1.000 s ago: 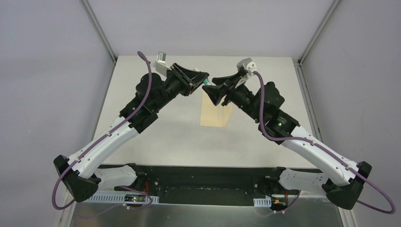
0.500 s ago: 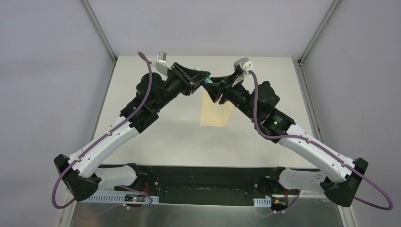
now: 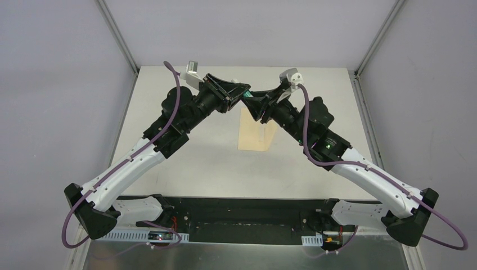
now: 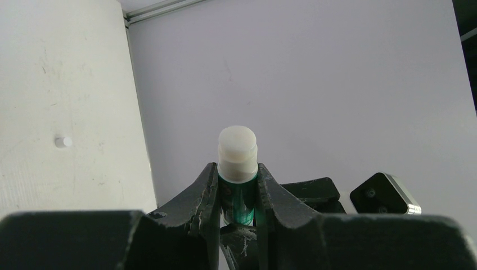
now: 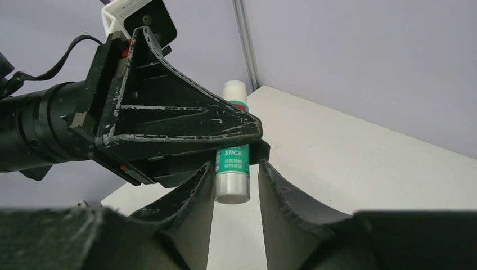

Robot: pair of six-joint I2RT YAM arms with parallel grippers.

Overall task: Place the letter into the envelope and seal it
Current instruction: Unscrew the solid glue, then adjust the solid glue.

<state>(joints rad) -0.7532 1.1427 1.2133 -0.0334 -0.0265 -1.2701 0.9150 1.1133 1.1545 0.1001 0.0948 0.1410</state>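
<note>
Here's what we've got: the black two-finger left tool (image 4: 237,167) is clamped tight on a small white-and-green plastic glue-stick tube (image 4: 237,147), pinching its green middle with the whitish end poking out past the fingertips; off to the left in that wrist view, a tiny white round piece (image 4: 63,142) sits by itself on the pale flat surface (image 3: 185,163); from overhead we see both tools meeting tip to tip above the far half of that surface; the flat yellow-tan rectangular paper envelope (image 3: 254,138) lies on it right below them, its far end hidden behind the tools; the matching black right tool (image 5: 237,167) has its jaws parted either side of the tube's white bottom end, one finger about touching, a sliver of gap at the other, so we wouldn't call that a grip.
</note>
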